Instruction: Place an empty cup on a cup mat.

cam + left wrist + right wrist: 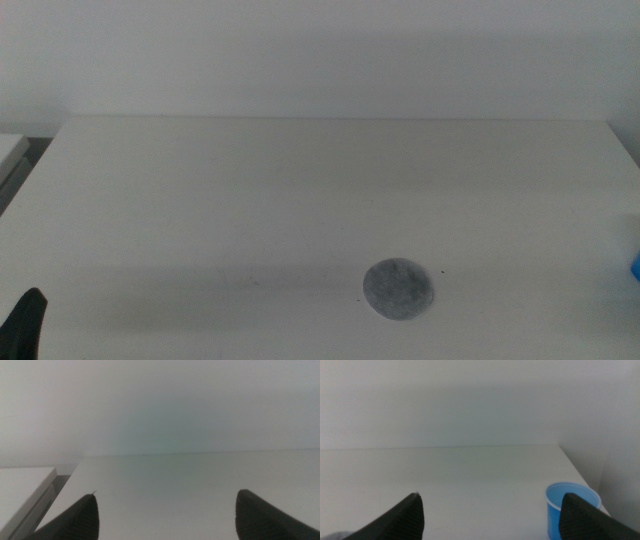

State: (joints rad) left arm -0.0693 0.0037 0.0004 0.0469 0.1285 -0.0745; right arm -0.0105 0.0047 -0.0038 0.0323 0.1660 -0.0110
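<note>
The cup mat [398,289], a flat round speckled grey disc, lies on the white table [300,200] near the front, right of centre. The blue cup [636,266] shows only as a sliver at the right edge of the middle view. In the right wrist view the cup [567,510] stands upright near the table's right edge, partly behind one jaw. My right gripper [490,520] is open, and the cup is not between its jaws. My left gripper [165,517] is open and empty; it shows in the middle view [22,325] at the bottom left corner.
A second white surface [10,155] stands beside the table's left edge, with a dark gap between them; it also shows in the left wrist view [22,487]. A pale wall [320,50] rises behind the table.
</note>
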